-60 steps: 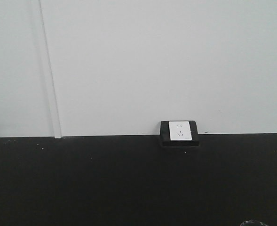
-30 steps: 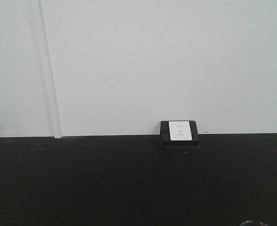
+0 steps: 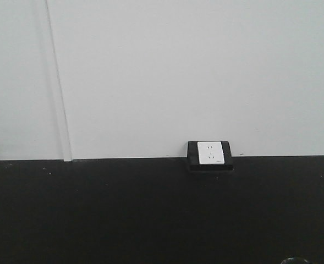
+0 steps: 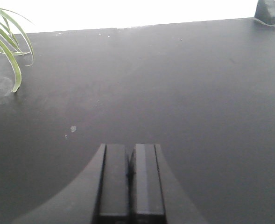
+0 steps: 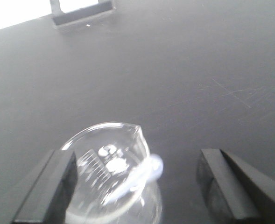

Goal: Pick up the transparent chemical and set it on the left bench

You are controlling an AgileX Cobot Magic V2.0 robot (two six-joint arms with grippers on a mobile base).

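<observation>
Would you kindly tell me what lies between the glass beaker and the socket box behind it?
Nothing; the right wrist view shows only bare black bench top between beaker and socket box.

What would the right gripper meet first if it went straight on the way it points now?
Most likely the glass beaker, which sits between the right gripper's open fingers, nearer one finger. Beyond it lies the black bench, though depth is unclear.

Clear glossy glass beaker (image 5: 111, 182), matt bench (image 5: 184, 70)
</observation>
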